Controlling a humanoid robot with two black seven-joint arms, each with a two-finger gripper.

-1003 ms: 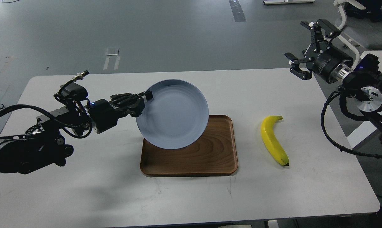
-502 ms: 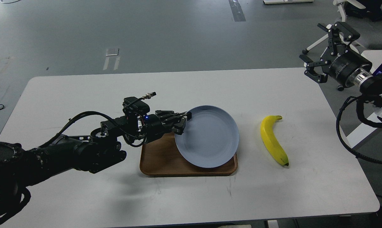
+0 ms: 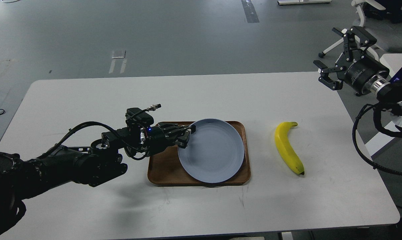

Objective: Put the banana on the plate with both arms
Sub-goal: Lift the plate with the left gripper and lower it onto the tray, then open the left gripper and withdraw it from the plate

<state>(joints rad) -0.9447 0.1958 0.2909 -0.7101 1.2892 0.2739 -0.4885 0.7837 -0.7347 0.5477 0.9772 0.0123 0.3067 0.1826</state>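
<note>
I count one banana (image 3: 287, 147), one plate (image 3: 211, 150), one tray (image 3: 162, 166) and one table (image 3: 87, 206). I have two arms in view: my left arm (image 3: 71, 161) and my right arm (image 3: 387, 100). That gives two grippers, my left gripper (image 3: 187, 133) and my right gripper (image 3: 337, 56), and on the right one I can tell two fingers (image 3: 325, 78) apart. On the floor beyond the table there is one pale patch (image 3: 118, 54) of tape and one dark strip (image 3: 250, 11). At the top right I see one chair (image 3: 370, 20), only partly in view, and one second white tabletop (image 3: 395, 60) at the right edge.
</note>
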